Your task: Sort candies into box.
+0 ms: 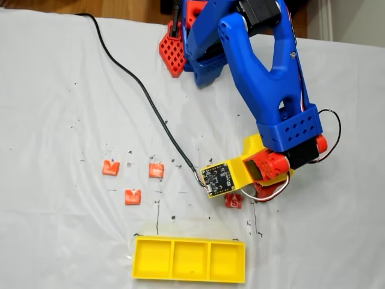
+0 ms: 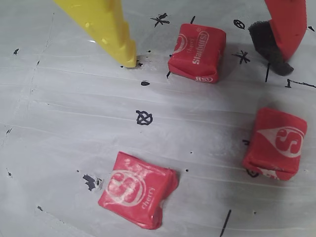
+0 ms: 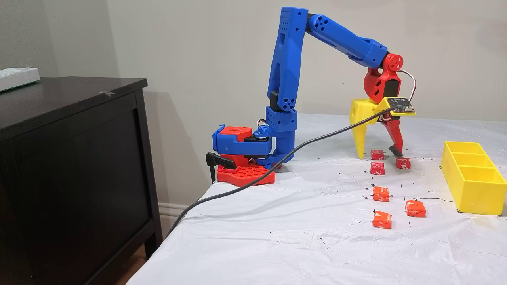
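White sheeting marked with black ink covers the table [image 3: 301, 221]. The gripper [image 2: 202, 59] is seen spread wide and empty, lowered with its yellow finger [image 2: 106, 27] and red finger [image 2: 284, 29] on either side of one red candy [image 2: 197, 52]. Two more candies [image 2: 138, 195] lie near it, three orange ones [image 3: 382, 194] further off. The box [image 1: 189, 260] stands unfilled. A clean grasp is best made by centring the fingers, then closing gently.
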You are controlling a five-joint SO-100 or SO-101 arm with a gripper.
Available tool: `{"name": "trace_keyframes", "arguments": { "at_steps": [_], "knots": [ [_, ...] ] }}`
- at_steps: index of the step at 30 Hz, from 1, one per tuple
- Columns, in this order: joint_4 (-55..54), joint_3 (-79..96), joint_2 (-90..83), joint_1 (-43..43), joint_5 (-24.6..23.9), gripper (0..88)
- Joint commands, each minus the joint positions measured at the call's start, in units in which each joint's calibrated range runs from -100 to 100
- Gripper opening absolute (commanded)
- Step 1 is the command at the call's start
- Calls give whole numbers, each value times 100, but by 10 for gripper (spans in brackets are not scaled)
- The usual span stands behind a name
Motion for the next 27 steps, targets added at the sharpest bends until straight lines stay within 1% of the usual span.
{"name": "trace_keyframes", "arguments": {
  "at_steps": [1, 5, 7, 8, 9, 12, 13, 19, 27],
  "knots": [
    [-95, -231, -24, 27, 34, 323],
    [-259, -131, -7, 9, 24, 314],
    [-316, -131, 2, 9, 39, 253],
    [-349, -122, -24, 9, 39, 208],
    [-407, -67, -83, 9, 49, 131],
    [-480, 87, -236, -46, 83, 19],
    [-521, 169, -312, -73, 117, 2],
    [-677, 379, -626, -64, 171, 2],
    [-63, -386, -1635, 380, 259, 2]
  ]
}}
